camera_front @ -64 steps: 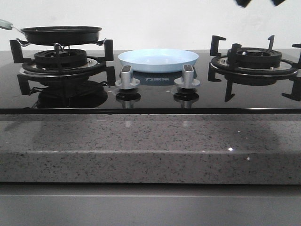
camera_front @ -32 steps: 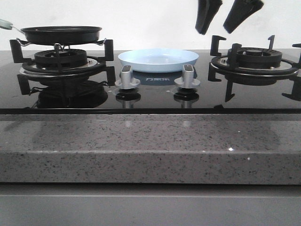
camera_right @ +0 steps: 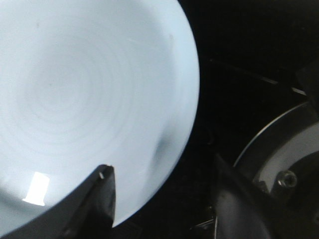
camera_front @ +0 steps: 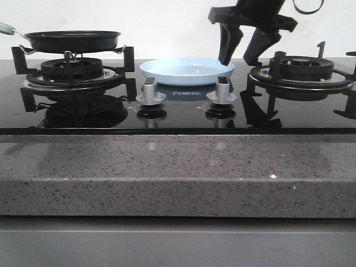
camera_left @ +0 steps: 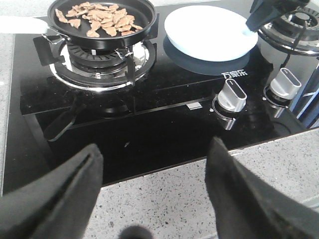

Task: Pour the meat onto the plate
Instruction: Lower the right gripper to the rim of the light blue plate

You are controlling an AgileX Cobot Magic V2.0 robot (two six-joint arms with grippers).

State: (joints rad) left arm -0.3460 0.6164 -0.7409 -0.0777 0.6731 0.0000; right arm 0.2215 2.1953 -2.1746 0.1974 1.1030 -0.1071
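Note:
The pale blue plate (camera_front: pixel 187 70) sits on the black glass hob between the two burners; it also shows in the left wrist view (camera_left: pixel 205 31) and fills the right wrist view (camera_right: pixel 75 94). The meat (camera_left: pixel 97 17) lies in the black frying pan (camera_front: pixel 72 40) on the left burner. My right gripper (camera_front: pixel 238 60) is open and astride the plate's right rim, one finger (camera_right: pixel 102 196) over the plate, the other outside it. My left gripper (camera_left: pixel 154 164) is open and empty above the counter's front edge, out of the front view.
Two silver knobs (camera_front: pixel 150 92) (camera_front: pixel 221 90) stand in front of the plate. The right burner (camera_front: pixel 300 72) with black pan supports is just right of the right gripper. The pan's pale handle (camera_front: pixel 6 28) sticks out left. A speckled grey counter (camera_front: pixel 178 172) runs along the front.
My right gripper has come down from the upper right and moved left, from above the right burner to the plate's right rim. The pan and plate have not moved.

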